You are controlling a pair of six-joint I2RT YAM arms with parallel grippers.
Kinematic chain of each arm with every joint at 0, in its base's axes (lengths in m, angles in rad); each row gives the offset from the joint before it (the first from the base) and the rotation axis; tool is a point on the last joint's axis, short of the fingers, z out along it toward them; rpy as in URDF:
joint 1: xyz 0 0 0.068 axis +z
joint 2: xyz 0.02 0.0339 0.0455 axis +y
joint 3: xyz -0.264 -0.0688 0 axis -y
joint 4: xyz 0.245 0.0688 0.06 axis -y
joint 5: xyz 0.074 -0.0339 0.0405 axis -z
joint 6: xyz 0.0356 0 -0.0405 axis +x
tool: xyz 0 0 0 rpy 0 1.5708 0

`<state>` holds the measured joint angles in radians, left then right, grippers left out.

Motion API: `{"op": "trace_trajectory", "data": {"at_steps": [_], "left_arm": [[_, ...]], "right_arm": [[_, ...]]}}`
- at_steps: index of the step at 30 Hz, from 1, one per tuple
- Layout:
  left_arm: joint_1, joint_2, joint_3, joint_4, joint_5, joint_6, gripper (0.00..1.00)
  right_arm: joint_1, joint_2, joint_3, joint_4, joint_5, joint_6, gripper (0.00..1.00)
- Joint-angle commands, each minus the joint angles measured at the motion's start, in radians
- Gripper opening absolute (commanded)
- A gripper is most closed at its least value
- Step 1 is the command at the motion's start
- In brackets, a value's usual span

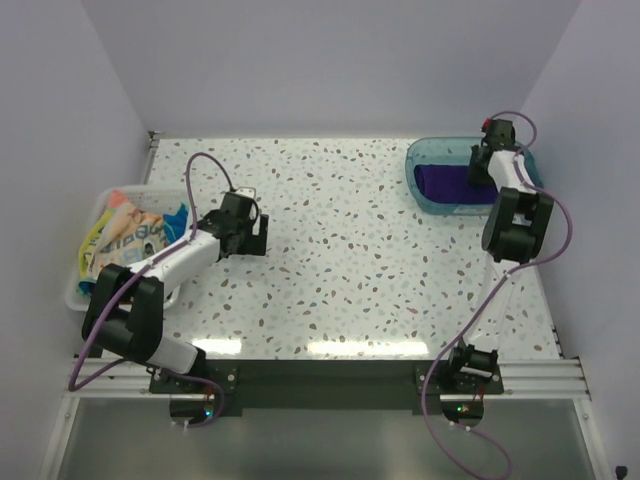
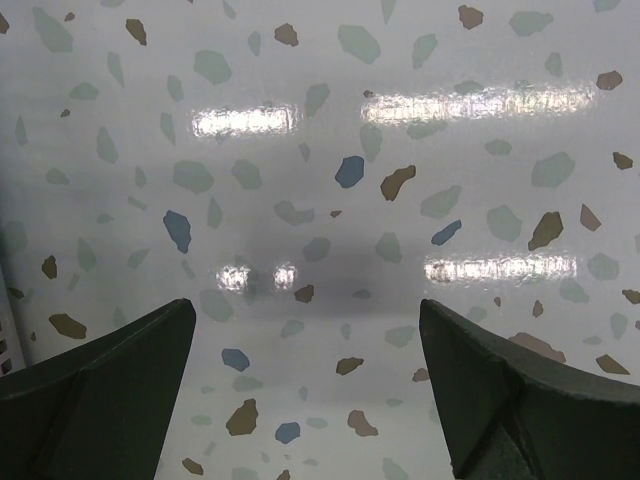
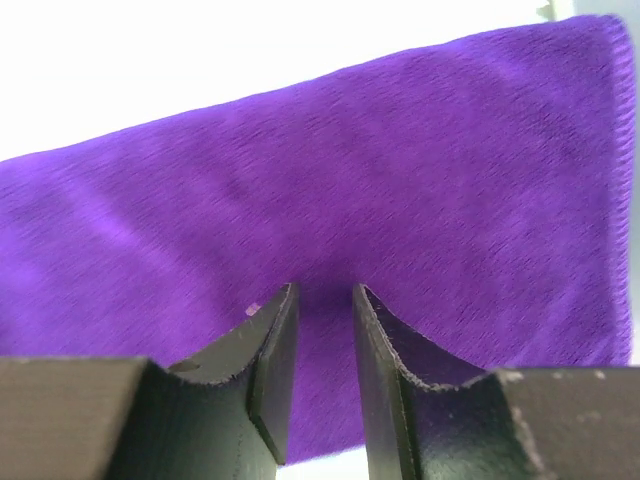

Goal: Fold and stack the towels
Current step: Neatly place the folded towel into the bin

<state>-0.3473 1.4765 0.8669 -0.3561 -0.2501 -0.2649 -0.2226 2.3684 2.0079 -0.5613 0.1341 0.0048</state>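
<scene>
One deep purple towel (image 3: 400, 180) lies in a teal tub (image 1: 425, 150) at the far right corner of the table (image 1: 350, 260). It fills most of the tub's floor, and in the right wrist view one stitched edge runs down its right side. The other towels (image 1: 125, 235), a loose heap of yellow, blue and pink-orange cloth, sit in a pale basket (image 1: 72, 295) against the table's left edge, well apart from the tub. How many lie in the heap cannot be told.

Nothing lies on the speckled table top between the two containers. Only the right arm's own links cover the near right part of the tub in the overhead view.

The right arm stretches from its base at the near edge up along the right edge, elbow raised. The right gripper (image 3: 322, 290) points down into the tub, right at the purple towel. Its jaws stand a narrow slit apart with purple cloth showing between them; whether they pinch a fold cannot be told.

The left arm bends inward from its base, passing the near corner of the basket. The left gripper (image 2: 305, 305) hangs low over bare table just right of the basket, jaws spread wide and holding nothing.
</scene>
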Motion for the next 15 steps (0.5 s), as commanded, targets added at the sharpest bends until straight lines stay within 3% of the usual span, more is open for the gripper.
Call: {"op": "trace_trajectory", "data": {"at_steps": [1,6,12,15], "left_arm": [[0.008,-0.004,0.001,0.04,0.011,0.024,1.0],[0.008,-0.022,0.0,0.04,0.011,0.023,1.0],[0.01,-0.041,-0.002,0.04,0.009,0.023,1.0],[0.008,-0.05,0.0,0.04,0.011,0.023,1.0]], "right_arm": [[0.023,-0.141,-0.031,0.058,-0.131,0.061,0.33],[0.077,-0.141,-0.031,0.051,-0.157,0.058,0.31],[0.146,-0.12,-0.043,0.061,-0.226,0.081,0.13],[0.176,-0.107,-0.043,0.066,-0.251,0.086,0.1]]}}
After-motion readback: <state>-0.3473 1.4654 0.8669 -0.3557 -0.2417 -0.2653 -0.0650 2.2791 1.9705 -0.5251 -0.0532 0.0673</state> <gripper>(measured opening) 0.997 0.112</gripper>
